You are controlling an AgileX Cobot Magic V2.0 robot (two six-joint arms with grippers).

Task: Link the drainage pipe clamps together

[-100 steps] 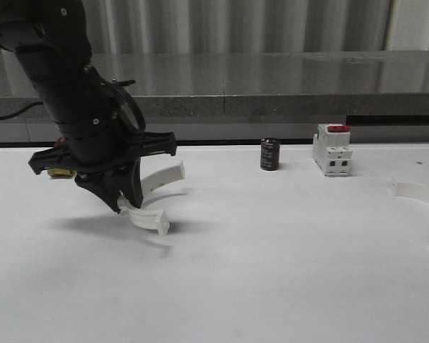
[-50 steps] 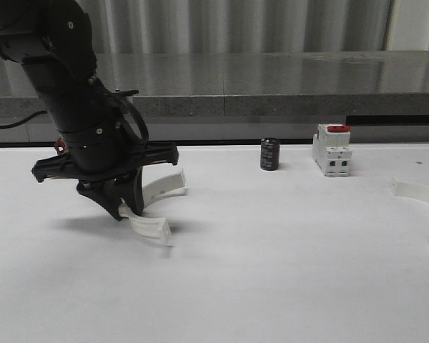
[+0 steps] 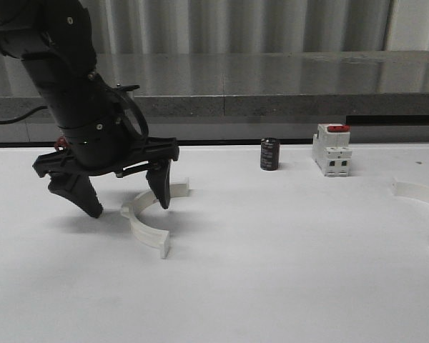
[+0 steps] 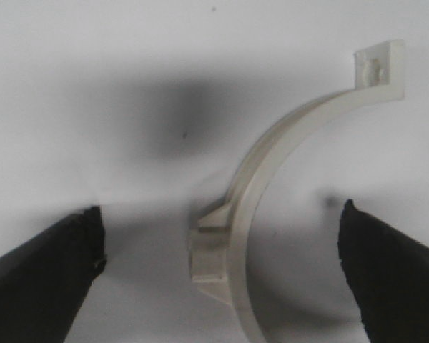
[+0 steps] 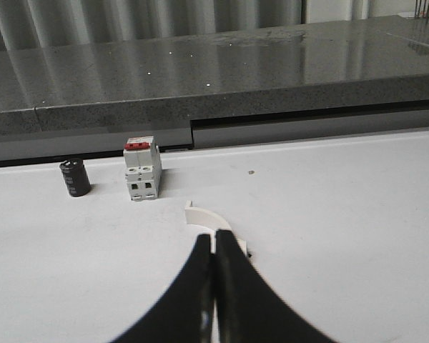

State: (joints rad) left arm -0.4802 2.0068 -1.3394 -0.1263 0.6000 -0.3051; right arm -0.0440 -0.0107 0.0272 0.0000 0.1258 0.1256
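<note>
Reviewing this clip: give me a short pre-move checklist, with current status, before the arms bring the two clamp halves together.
1. Left gripper open: ok, fingers spread wide.
2. Left clamp half lying free on the table: ok, it sits between the fingers, untouched.
3. Right clamp half located: ok, near the table's right edge, partly cut off in the front view.
4. Right gripper ready to grasp: not ok, fingers shut, holding nothing.
5. Path between halves: ok, black cylinder and white block stand farther back.
6. Flange alignment: cannot tell.

white table [image 3: 286, 271], clamp halves [image 3: 146, 221], cylinder [image 3: 269, 154], block [image 3: 332, 150]
</note>
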